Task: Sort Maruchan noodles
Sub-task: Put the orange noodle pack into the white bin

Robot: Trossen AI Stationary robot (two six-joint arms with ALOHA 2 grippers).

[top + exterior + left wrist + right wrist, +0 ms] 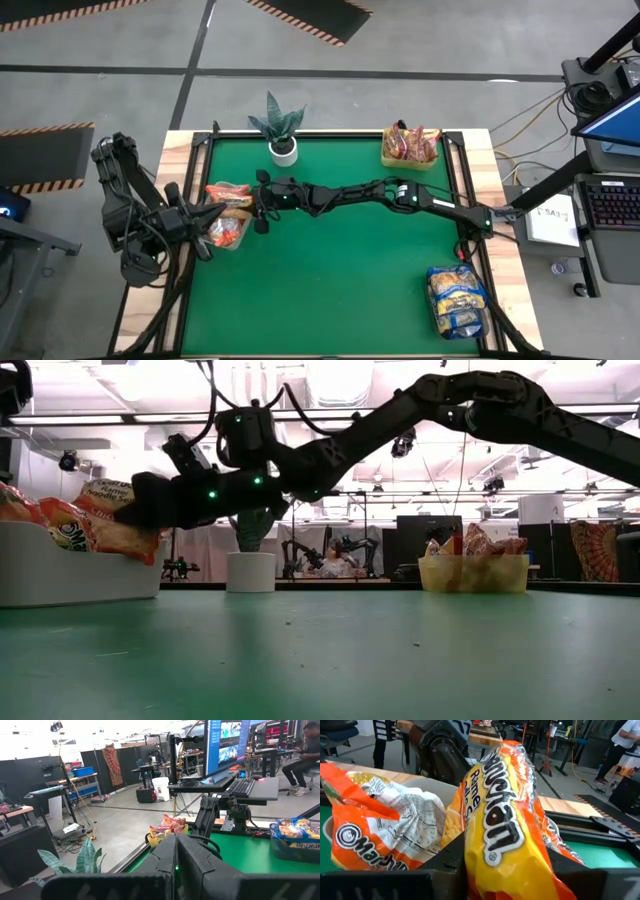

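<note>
Right arm reaches across the green mat, an orange packet in its fingers.

Smooth green mat (330,270) fills the frame's middle. Right gripper (258,208), left of centre, pinches a crinkly orange-yellow noodle packet (505,825) over the pale round-edged bin (60,570) of orange packets (228,232). Left gripper (205,222) sits closed at the left edge. Glossy yellow-and-blue packets (456,298) lie lower right; red packets (410,145) upper right.

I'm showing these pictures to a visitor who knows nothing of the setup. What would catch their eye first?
Probably the right arm stretched across the green table, its right gripper holding an orange-yellow Maruchan packet over the white bin of orange packets at the left edge. Next, the yellow tray of red packets at the far side and the blue-yellow packets near the right corner.
</note>
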